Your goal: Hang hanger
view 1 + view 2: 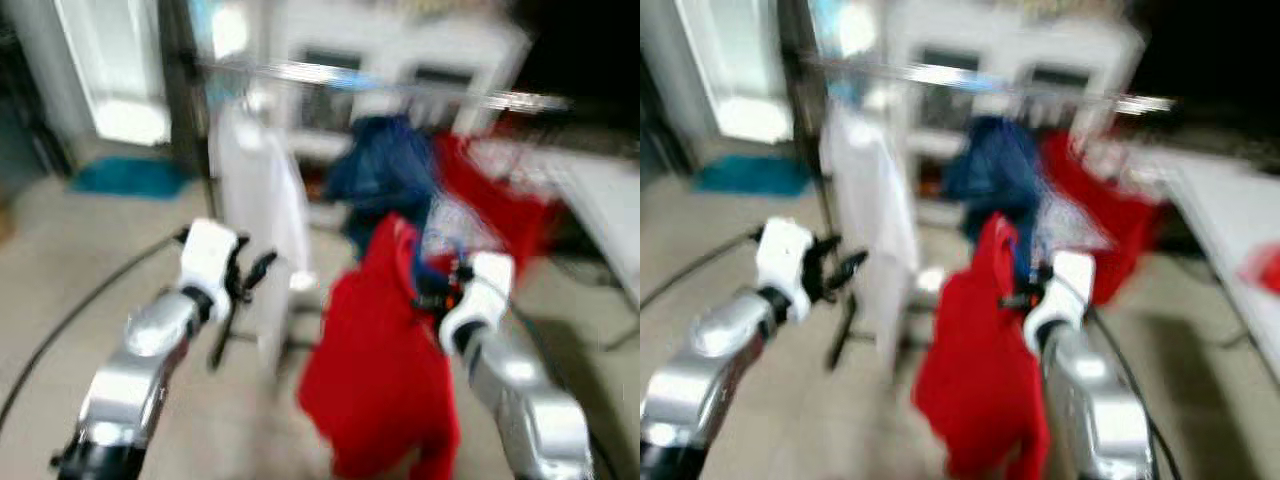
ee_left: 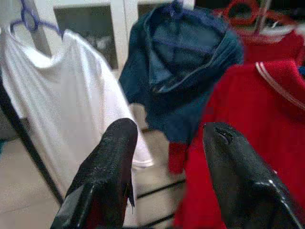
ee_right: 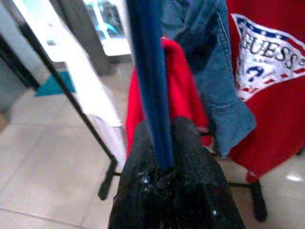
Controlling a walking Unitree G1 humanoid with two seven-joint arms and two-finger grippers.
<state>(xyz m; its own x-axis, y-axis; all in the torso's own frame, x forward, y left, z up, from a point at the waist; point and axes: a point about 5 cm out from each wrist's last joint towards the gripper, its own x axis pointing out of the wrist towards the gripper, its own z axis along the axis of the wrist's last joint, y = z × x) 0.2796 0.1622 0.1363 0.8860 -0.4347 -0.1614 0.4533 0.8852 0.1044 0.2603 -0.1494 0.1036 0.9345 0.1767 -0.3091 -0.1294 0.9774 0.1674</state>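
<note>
Left eye view, blurred: I see the silver clothes rail with hanging garments, then the red shirt dangling from the blue plastic hanger pinched by my right gripper; left gripper spread.

Your left arm is raised and stretched forward, the silver forearm going up to the white wrist. Your left gripper has its jaws spread apart, with nothing between the two black fingers. Your right arm is also raised, bent upward at about the same height. Your right gripper has its jaws pressed together on a thin blue bar, which stands up out of them.
</note>
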